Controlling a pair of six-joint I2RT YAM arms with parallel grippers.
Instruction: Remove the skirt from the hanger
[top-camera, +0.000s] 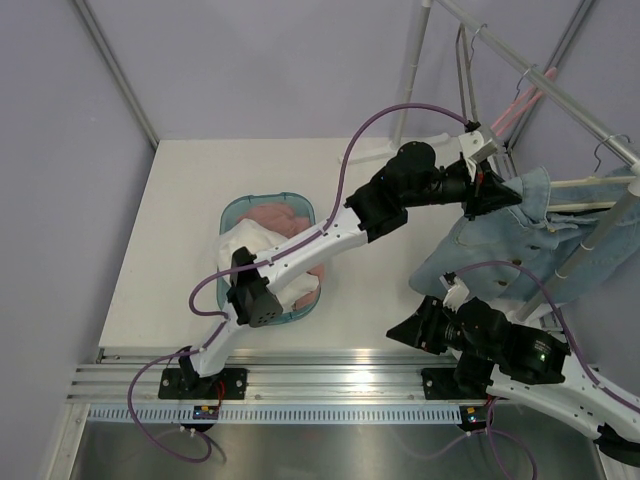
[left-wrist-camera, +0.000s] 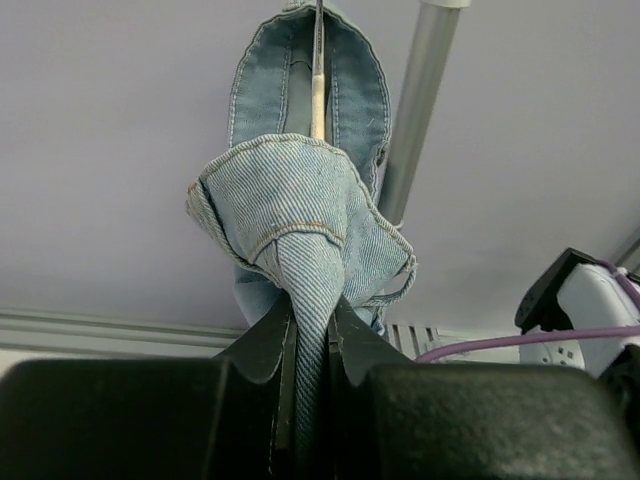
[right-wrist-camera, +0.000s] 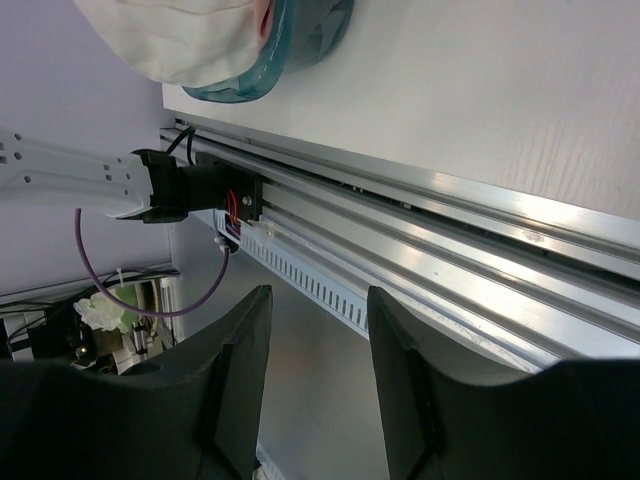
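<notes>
A light-blue denim skirt hangs on a hanger from the rack at the right. My left gripper reaches across to the skirt's upper left edge and is shut on a fold of the denim. In the left wrist view the gripper pinches the denim fold, and the waistband loops over a thin hanger bar above it. My right gripper is open and empty, low near the table's front edge, below the skirt. In the right wrist view it holds nothing.
A teal basket with white and pink clothes stands at the table's middle left. The grey rack pole slants past the skirt; it also shows in the left wrist view. An aluminium rail runs along the front edge.
</notes>
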